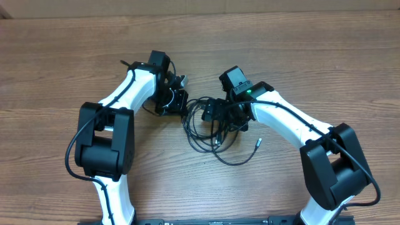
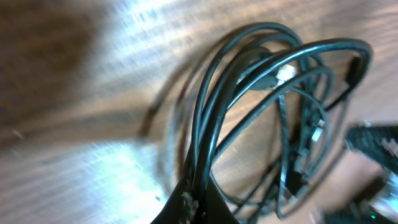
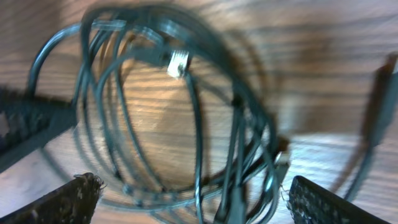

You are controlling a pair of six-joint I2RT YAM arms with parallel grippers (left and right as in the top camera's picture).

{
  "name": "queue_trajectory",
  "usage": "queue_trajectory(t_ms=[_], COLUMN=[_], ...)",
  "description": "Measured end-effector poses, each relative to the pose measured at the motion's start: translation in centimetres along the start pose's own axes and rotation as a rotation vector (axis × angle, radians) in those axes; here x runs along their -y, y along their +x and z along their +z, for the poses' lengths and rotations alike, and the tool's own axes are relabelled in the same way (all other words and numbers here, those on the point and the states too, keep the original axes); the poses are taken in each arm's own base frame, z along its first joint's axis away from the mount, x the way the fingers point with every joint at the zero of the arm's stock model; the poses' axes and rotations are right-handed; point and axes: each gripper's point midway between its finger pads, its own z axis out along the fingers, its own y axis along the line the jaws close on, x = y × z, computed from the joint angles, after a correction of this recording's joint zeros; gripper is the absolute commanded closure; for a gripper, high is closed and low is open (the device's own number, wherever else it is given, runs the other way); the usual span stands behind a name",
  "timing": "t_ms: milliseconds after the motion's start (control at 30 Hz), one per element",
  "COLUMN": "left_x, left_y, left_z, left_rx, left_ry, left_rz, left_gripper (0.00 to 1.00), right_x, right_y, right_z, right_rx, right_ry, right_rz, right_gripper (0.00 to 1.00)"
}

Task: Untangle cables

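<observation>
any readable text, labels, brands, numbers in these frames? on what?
No readable text in any view.
On the cables: no print visible; both wrist views are blurred.
On the left arm and right arm: no label or logo shows.
The green light at the right wrist: a lamp, no text.

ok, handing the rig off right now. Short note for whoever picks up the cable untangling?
Left claw: shut on a few strands of the cables, at the bundle's left edge.
Right claw: open, straddling the bundle, gripping nothing.
Cables: one heap of overlapping loops on the table, between the two claws. One plug tip lies out to the right.
Done: a hold on one side only.
Left: no cord is separated yet. Probably close the right claw on a single strand and draw the two apart.
</observation>
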Motion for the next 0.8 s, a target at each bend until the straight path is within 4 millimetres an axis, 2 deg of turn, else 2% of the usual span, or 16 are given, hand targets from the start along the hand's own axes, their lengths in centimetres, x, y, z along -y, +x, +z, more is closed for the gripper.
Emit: queue_trajectory(t_ms=[200,467,800], left_x=[0.2,0.3,-0.2], left_y=[0.8,0.5,3.1], left_z=[-0.9,-4.2,-4.4], left_rx=[-0.016,0.072,-0.02], left_ry=[0.0,-0.099,-0.135], left_rz=[-0.067,-0.102,-0.205], left_gripper=[0.96,0.96,0.96], right_x=[1.6,2.6,2.7], right_y=[-0.9,-1.8,-2.1], right_z=[-0.1,-0.3,-0.3], right_rx=[0.062,0.111,0.128], right_ry=[0.095,0.159,0.167], right_rz=[-0.03,-0.038,-0.044], right_gripper=[0.0,0.0,0.0])
